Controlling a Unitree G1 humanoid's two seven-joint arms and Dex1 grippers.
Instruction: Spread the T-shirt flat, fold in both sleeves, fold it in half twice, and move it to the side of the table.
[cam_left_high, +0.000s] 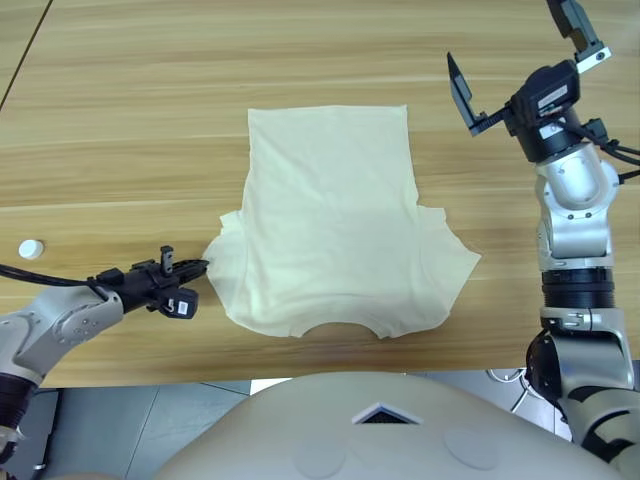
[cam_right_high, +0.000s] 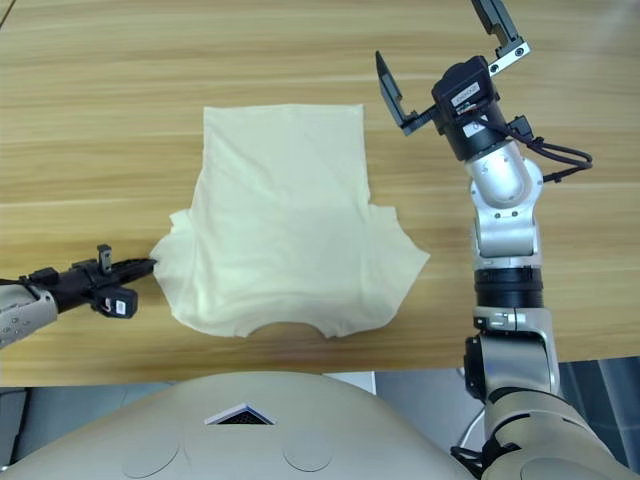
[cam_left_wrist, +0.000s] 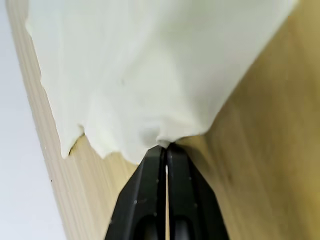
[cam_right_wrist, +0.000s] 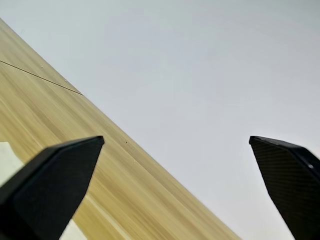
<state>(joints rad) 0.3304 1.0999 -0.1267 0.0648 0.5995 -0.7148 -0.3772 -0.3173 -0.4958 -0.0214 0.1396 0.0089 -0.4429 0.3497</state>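
A pale yellow T-shirt (cam_left_high: 330, 220) lies mostly flat on the wooden table (cam_left_high: 120, 120), collar toward the near edge and hem at the far side. Its left and right sleeves spread outward. My left gripper (cam_left_high: 203, 266) lies low on the table at the left sleeve's edge, shut on the cloth; the left wrist view shows the fabric (cam_left_wrist: 150, 65) pinched at the fingertips (cam_left_wrist: 159, 152). My right gripper (cam_left_high: 512, 45) is raised above the table, beyond the shirt's far right corner, wide open with nothing in it.
A small white cap (cam_left_high: 31, 249) sits on the table at the far left, near my left arm. Bare wood surrounds the shirt to the left, the right and the far side. The table's near edge runs just below the collar.
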